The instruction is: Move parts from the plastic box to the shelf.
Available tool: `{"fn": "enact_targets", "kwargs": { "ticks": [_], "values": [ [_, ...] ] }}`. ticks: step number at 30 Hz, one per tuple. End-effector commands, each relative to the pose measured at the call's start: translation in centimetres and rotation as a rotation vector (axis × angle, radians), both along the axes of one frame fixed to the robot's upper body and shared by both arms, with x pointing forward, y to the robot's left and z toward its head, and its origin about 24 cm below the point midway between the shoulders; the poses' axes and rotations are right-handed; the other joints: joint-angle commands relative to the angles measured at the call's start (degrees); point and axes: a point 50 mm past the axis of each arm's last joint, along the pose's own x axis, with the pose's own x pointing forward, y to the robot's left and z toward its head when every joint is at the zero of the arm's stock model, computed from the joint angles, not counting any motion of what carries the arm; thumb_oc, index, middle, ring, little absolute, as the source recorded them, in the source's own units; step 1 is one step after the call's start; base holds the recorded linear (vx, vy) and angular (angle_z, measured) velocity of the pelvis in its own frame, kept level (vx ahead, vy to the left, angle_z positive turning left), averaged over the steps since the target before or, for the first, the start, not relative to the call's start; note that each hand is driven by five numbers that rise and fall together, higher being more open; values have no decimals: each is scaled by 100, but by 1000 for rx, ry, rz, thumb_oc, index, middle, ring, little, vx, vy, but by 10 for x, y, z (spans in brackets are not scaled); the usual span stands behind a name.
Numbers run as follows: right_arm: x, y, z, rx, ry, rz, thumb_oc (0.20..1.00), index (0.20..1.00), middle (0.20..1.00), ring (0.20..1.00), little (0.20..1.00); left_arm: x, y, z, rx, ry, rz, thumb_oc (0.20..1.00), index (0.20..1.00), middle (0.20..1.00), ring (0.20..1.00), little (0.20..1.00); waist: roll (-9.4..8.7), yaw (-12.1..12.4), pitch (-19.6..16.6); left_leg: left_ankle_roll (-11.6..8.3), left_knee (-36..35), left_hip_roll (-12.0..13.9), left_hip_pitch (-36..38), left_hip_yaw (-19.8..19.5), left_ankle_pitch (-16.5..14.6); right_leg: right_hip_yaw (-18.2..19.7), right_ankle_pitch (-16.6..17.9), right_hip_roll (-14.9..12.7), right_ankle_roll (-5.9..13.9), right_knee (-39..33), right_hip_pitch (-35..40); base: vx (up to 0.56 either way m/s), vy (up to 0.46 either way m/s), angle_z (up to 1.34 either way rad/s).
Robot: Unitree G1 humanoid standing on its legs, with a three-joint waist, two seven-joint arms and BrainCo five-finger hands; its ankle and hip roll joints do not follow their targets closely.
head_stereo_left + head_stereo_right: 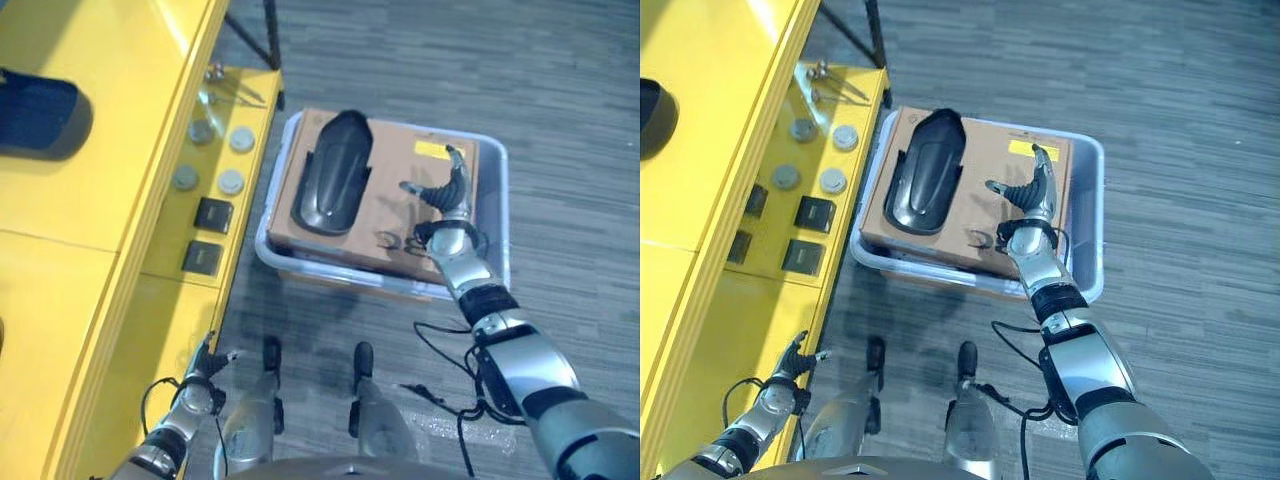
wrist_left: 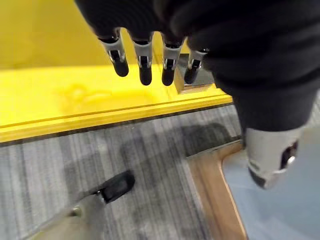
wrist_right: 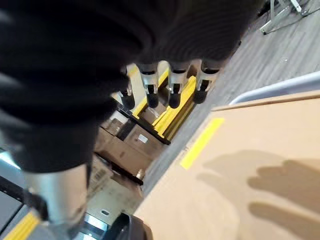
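Fingers of right hand (image 1: 1028, 195) straight, empty — above cardboard (image 1: 980, 190) with blank yellow label (image 1: 1033, 151); left hand (image 1: 795, 362) relaxed.

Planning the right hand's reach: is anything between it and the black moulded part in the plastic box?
Nothing visible: the right hand hovers open over the brown cardboard sheet, beside the black moulded part lying uncovered on it.

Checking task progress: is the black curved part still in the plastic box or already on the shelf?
In the box. The black curved part lies on cardboard inside the plastic box, beside the yellow shelf.
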Motion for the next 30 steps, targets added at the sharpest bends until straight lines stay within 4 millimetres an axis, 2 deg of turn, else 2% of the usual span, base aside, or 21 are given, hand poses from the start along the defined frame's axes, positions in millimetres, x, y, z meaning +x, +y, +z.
{"fn": "enact_targets", "kwargs": {
  "ticks": [1, 9, 16, 19, 23, 24, 25, 26, 27, 28, 30],
  "values": [
    [4, -9, 19, -34, -54, -17, 1000, 1000, 1000, 1000, 1000, 1, 5, -2, 41, 23, -15, 1000, 1000, 1000, 1000, 1000, -18, 92, -205, -288, -45, 245, -73, 137, -132, 137, -109, -165, 270, 19, -45, 10, -1, 16],
    [15, -15, 35, -120, -1, -23, 1000, 1000, 1000, 1000, 1000, 1, 3, -1, 31, 15, -32, 1000, 1000, 1000, 1000, 1000, 57, 339, -104, -294, -45, 171, -302, -60, -57, -1, -82, -198, 276, 16, -156, -1, 2, 10],
    [20, -6, 44, -192, 6, 17, 1000, 1000, 1000, 1000, 1000, 8, -6, 2, 4, -11, -58, 1000, 1000, 1000, 1000, 1000, 87, 452, -64, -308, -45, 125, -405, -208, -21, -118, -90, -220, 285, 11, -157, 15, -1, 14],
    [20, -2, 39, -187, 19, 28, 1000, 1000, 1000, 1000, 1000, 9, -8, 2, -3, -14, -57, 1000, 1000, 1000, 1000, 1000, 93, 480, -65, -308, -45, 116, -434, -249, -9, -145, -94, -229, 289, 12, -157, 16, -1, 15],
    [22, -2, 19, -235, 143, 9, 1000, 1000, 1000, 1000, 1000, 11, -9, 3, -7, -14, -55, 1000, 1000, 1000, 1000, 1000, 96, 526, -53, -311, -45, 99, -465, -291, 2, -182, -95, -244, 292, 16, -166, 7, 2, 7],
    [21, -4, 12, -242, 180, -7, 931, 931, 931, 931, 931, 13, -9, 4, -7, -16, -53, 1000, 1000, 1000, 1000, 1000, 101, 527, -44, -311, -45, 93, -472, -288, 4, -180, -91, -243, 294, 18, -175, 2, 15, 5],
    [20, -4, 2, -238, 224, -24, 771, 771, 771, 771, 771, 14, -10, 3, -5, -9, -53, 1000, 1000, 1000, 1000, 1000, 108, 526, -32, -313, -45, 95, -470, -287, 6, -184, -93, -245, 290, 21, -173, 0, 0, 0],
    [20, 0, -1, -201, 226, -32, 322, 322, 322, 322, 322, 14, -9, 3, -4, -8, -48, 1000, 1000, 1000, 1000, 1000, 107, 521, -24, -311, -45, 97, -464, -287, 2, -182, -95, -244, 288, 22, -169, 0, 0, 0],
    [20, 0, -1, -201, 226, -32, 213, 213, 213, 213, 213, 14, -9, 3, -4, -8, -48, 1000, 1000, 1000, 1000, 1000, 107, 521, -23, -311, -45, 97, -463, -287, 2, -182, -95, -244, 288, 22, -168, 0, 0, 0],
    [16, 13, -29, -172, 328, -8, 200, 200, 200, 200, 200, 10, -8, -1, 10, 26, -35, 1000, 1000, 1000, 1000, 1000, 87, 489, -46, -300, -45, 107, -434, -283, -12, -175, -114, -231, 276, 26, -151, 0, 0, 0],
    [15, 15, -34, -164, 349, -4, 200, 200, 200, 200, 200, 9, -8, -2, 15, 35, -41, 1000, 1000, 1000, 1000, 1000, 74, 485, -60, -298, -45, 110, -427, -282, -14, -167, -120, -228, 273, 26, -144, 0, 0, 0]
  ]
}}
